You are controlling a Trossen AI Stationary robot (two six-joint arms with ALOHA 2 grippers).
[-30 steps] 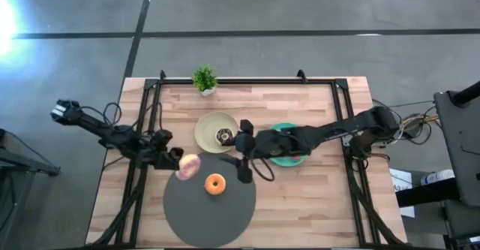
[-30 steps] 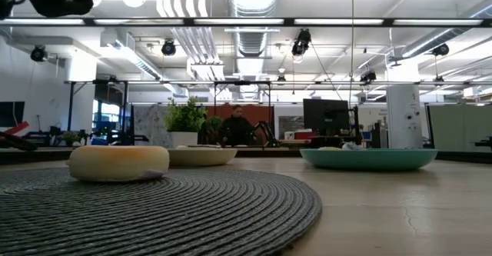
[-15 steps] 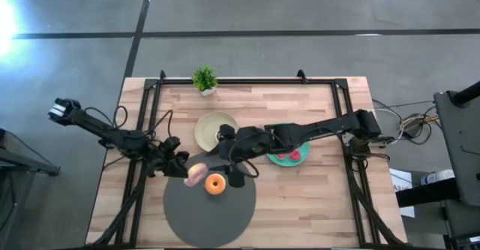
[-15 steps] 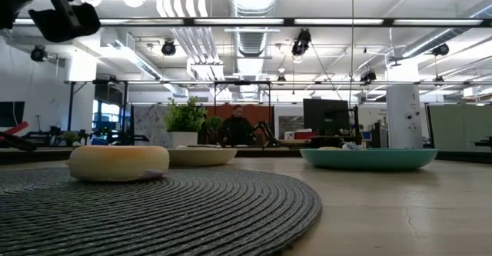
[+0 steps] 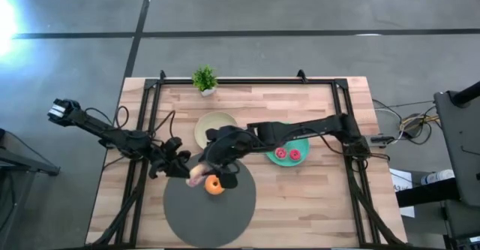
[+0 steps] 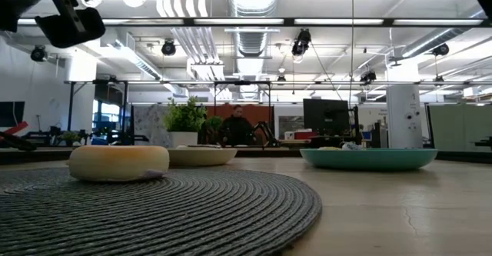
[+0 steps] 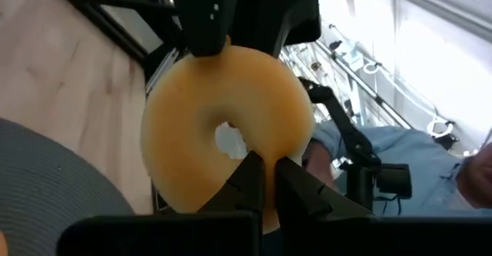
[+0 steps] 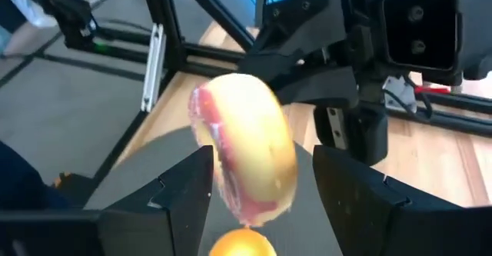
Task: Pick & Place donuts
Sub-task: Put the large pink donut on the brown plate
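Left gripper (image 5: 186,172) clamped on a pink-frosted donut (image 5: 196,175), held tilted in the air over the far left edge of the dark round mat (image 5: 187,212). Right gripper (image 5: 223,176) just right of it, fingers (image 8: 361,191) spread apart around the pink-frosted donut, above an orange donut (image 5: 214,185) lying on the mat. Two red donuts (image 5: 287,154) on the teal plate (image 5: 303,143) further right.

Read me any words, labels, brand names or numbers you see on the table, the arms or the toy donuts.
None can be read: the pink-frosted toy donut, the round dark grey woven mat and the left gripper holding that donut bear no lettering.
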